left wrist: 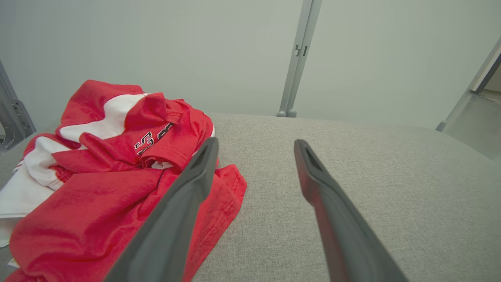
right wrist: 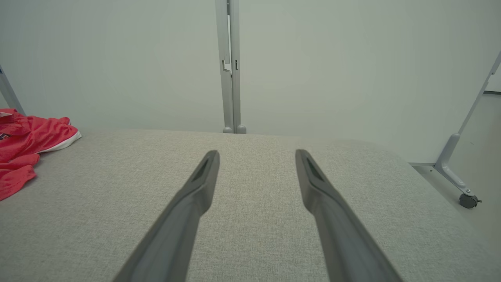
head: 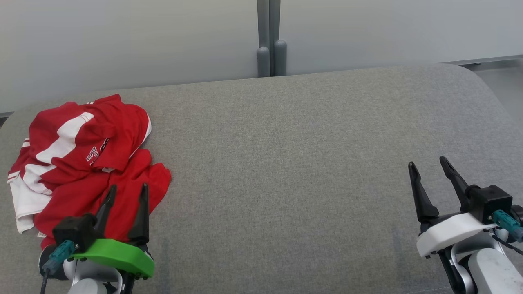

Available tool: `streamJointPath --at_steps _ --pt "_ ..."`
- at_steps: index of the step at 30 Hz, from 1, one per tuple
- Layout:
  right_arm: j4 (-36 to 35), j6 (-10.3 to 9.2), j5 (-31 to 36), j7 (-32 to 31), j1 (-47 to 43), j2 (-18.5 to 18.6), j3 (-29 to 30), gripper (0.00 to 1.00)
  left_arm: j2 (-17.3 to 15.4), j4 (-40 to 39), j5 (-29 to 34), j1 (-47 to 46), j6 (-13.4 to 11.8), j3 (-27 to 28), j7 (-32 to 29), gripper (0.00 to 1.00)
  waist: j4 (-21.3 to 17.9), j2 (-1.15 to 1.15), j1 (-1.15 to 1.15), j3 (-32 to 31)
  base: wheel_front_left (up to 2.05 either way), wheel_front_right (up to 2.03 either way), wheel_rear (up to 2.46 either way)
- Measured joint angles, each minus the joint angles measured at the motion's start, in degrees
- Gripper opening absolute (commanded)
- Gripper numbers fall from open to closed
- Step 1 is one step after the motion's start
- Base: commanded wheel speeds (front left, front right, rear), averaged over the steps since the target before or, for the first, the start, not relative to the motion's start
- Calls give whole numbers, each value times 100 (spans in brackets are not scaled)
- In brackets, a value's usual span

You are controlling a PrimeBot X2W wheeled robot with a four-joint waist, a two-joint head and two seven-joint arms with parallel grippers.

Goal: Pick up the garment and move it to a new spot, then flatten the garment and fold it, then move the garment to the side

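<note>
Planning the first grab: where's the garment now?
Head view: the garment lies crumpled at the far left of the grey surface, right in front of the open left gripper.

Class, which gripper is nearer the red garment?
The left gripper, green-based, at the edge of the garment; the right gripper, white-based, stands far off.

— What tells the left gripper from the right gripper?
— Both have the same long dark tapered fingers. The left has a bright green plastic base plate, the right a white plastic base plate.
— Wiring?
— A teal connector with a thin black cable sits at the green plate's nine o'clock. A second teal plug sits at the white plate's three o'clock.
</note>
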State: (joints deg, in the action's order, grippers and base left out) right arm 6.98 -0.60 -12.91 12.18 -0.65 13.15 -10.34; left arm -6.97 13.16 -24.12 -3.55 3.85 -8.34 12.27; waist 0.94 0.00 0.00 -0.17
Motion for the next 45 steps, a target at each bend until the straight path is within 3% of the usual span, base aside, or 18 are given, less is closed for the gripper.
streamJointPath --at_steps 12,45 --pt "-15 -58 754 218 0 144 -55 100 -4 4 762 0 26 37 200 100 -4 0 0 -12 0 0 0" --pt "163 -92 751 220 -102 130 146 100 94 308 766 69 212 478 200 100 1 0 0 -19 0 0 0"
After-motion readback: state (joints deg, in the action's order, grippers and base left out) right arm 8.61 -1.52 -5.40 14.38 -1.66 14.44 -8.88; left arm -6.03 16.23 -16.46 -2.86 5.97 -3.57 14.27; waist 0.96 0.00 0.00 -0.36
